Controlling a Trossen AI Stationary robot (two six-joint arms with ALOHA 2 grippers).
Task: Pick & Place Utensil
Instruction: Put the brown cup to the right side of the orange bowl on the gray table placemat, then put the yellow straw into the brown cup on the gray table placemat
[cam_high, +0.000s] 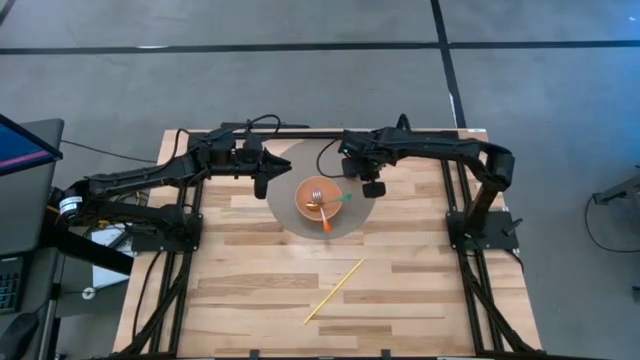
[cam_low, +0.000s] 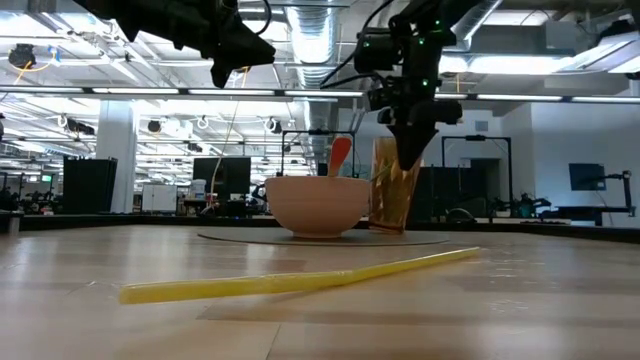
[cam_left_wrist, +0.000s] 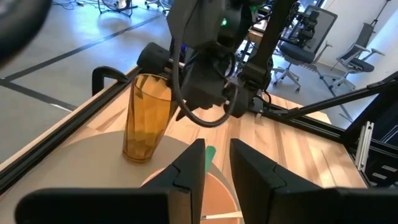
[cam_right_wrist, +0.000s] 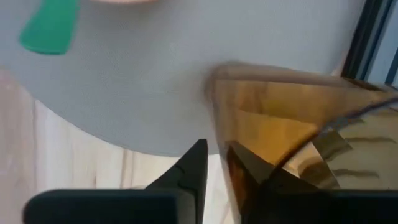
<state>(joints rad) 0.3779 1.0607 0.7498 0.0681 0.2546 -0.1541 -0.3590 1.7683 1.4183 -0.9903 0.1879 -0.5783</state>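
Note:
An amber faceted glass (cam_left_wrist: 146, 118) stands upright by its base on a round grey mat (cam_high: 290, 222). An orange bowl (cam_high: 318, 198) on the mat holds a fork and an orange-handled utensil (cam_low: 340, 155). A green utensil end (cam_right_wrist: 50, 25) sticks out over the bowl's rim. My right gripper (cam_right_wrist: 216, 152) points down at the glass's rim with a narrow gap between its fingers; it also shows in the low view (cam_low: 410, 155). My left gripper (cam_left_wrist: 216, 149) hovers above the mat's left side, slightly open and empty. My right gripper comes at the glass from above. One finger (cam_right_wrist: 196, 165) stands outside the glass's wall (cam_right_wrist: 219, 124), the other (cam_right_wrist: 249, 168) at or inside the rim. I cannot tell whether they touch the wall. The glass stays on the mat.
A long yellow stick (cam_high: 335, 291) lies on the wooden table toward its near edge, also close in the low view (cam_low: 300, 280). Black frame rails (cam_left_wrist: 106, 78) run along the table's far edge behind the glass.

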